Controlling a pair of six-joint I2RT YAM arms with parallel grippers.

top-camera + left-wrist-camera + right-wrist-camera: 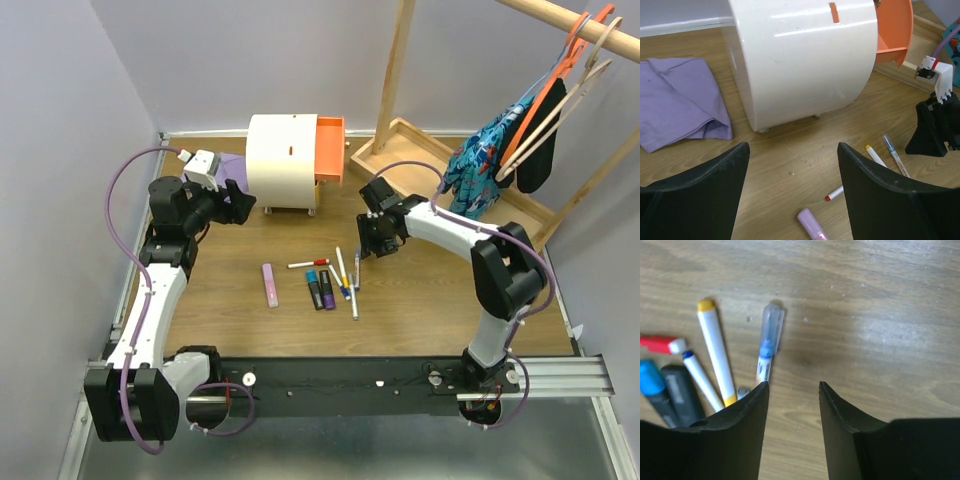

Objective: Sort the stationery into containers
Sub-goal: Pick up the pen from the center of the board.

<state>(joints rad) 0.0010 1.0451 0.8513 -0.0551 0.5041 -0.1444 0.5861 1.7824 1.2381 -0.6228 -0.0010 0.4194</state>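
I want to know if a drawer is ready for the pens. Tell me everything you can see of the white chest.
The chest is cream-white and glossy, like plastic, with a rounded top bearing a small orange mark. It stands upright on short feet at the far side of the wooden table. One orange drawer is pulled out on its right, towards the clothes rack. A purple cloth lies close on its left; whether they touch is unclear. Nothing else is seen touching it.

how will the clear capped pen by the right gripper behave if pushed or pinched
The clear-capped pen looks thin and round, so a sideways push would probably roll it on the smooth wooden table. It seems stiff and light; its slim barrel might slip unless the right gripper pinches it squarely.
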